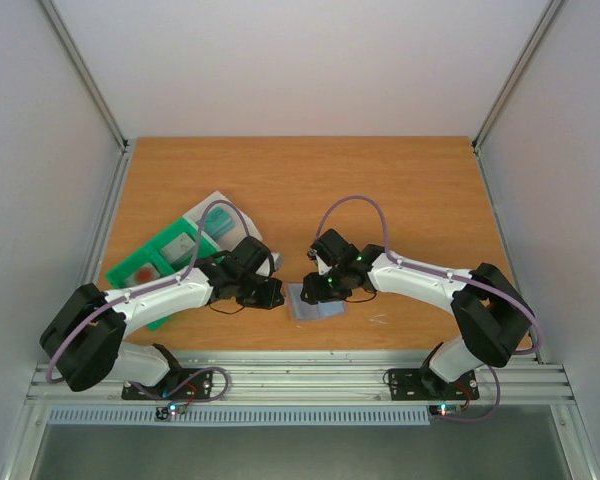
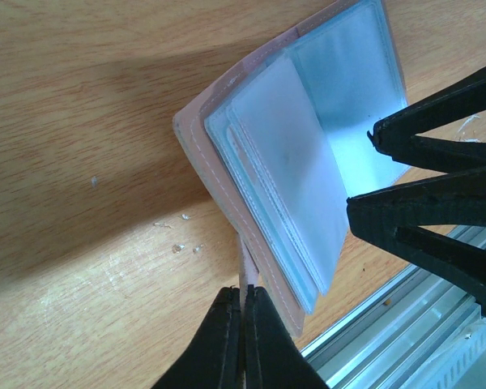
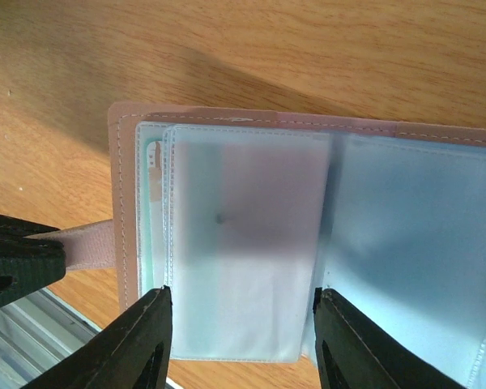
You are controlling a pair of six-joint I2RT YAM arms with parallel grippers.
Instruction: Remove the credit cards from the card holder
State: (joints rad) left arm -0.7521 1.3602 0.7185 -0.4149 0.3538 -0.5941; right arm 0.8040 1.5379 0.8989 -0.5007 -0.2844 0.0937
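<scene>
The card holder (image 1: 315, 301) is held spread open above the table near the front edge, pale pink cover (image 2: 201, 154) down, frosted pale-blue sleeves (image 3: 243, 243) facing up. A teal credit card edge (image 3: 151, 212) shows under the sleeves at the left; the rest of the credit cards is hidden inside. My left gripper (image 2: 246, 293) is shut on the holder's pink strap tab (image 2: 248, 271) and sits just left of the holder (image 1: 268, 293). My right gripper (image 3: 243, 293) is open above it, its fingers (image 3: 150, 332) standing at either side edge of the top sleeve.
A green compartment tray (image 1: 150, 268) and a white sheet (image 1: 216, 212) lie behind the left arm. The aluminium rail (image 1: 300, 378) runs along the front table edge just beyond the holder. Side walls close in left and right.
</scene>
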